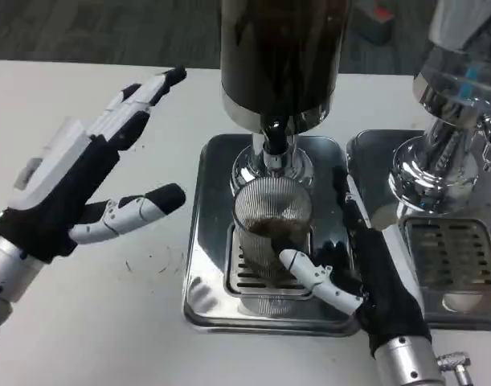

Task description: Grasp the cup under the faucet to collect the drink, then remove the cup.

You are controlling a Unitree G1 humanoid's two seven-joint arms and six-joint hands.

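Right hand (366, 281) is open at the ribbed cup (271, 233) under the faucet (274, 137), seemingly collecting drink; next, lifting it away. Left hand (84, 189) waits, fingers apart.

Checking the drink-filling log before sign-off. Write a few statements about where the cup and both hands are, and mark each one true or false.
1. The ribbed clear cup stands on the drip grate under the dark dispenser's faucet. True.
2. The left hand holds the cup. False: it is over the bare table with fingers spread, holding nothing.
3. The right hand is at the cup, with a white finger across its lower front. True.
4. The cup is completely empty. False: some dark drink shows inside it.
5. The cup lies on its side. False: it stands upright on the steel drip tray.
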